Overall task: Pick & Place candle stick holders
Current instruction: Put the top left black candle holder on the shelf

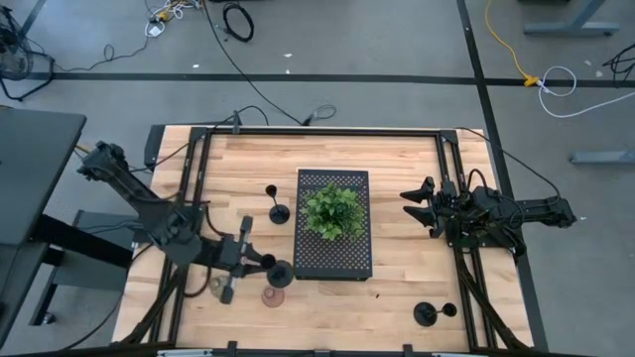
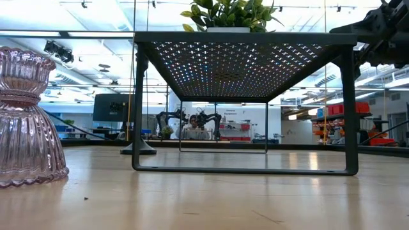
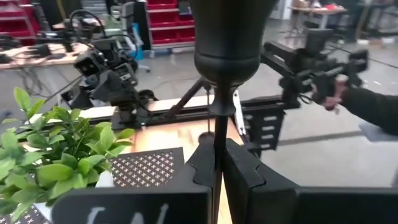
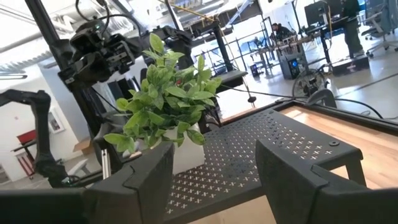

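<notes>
High view: left gripper [image 1: 260,261] sits near the front-left corner of the black perforated metal tray [image 1: 333,262], clamped tight on the thin stem of a black round-based candle stick holder [image 1: 279,273]. Left wrist view confirms it: both fingers [image 3: 202,165] pressed on the stem, w/ the holder's cup above them. Right gripper [image 1: 415,203] hovers off the tray's right side, jaws spread wide, nothing between them. Green leafy plant in a white pot [image 1: 332,211] stands on the tray. A 2nd black holder [image 1: 277,210] stands upright just left of the tray; a 3rd [image 1: 427,313] sits near the table's front-right. Ribbed pink glass holder [image 1: 271,296] stands on the light wood table [image 1: 397,159] just in front of the held one, and fills the left edge of the low view. An olive-green squat holder [image 1: 215,288] lies partly hidden under the left arm.
</notes>
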`<move>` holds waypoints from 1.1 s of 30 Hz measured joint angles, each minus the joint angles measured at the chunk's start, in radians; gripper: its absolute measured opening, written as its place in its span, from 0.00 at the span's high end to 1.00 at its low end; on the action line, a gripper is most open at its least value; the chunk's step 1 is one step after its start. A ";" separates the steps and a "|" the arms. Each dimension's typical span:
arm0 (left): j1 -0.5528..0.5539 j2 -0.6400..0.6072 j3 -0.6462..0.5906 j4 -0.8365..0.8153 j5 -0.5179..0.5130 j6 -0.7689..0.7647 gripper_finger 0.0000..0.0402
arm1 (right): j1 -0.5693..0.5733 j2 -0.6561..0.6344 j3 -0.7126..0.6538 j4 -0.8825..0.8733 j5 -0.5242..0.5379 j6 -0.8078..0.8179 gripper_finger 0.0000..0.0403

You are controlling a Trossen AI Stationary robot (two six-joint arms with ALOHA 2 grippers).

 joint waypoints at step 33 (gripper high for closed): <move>0.184 0.151 -0.001 0.228 0.035 -0.027 0.97 | 0.212 0.455 0.089 0.571 -0.095 -0.083 0.46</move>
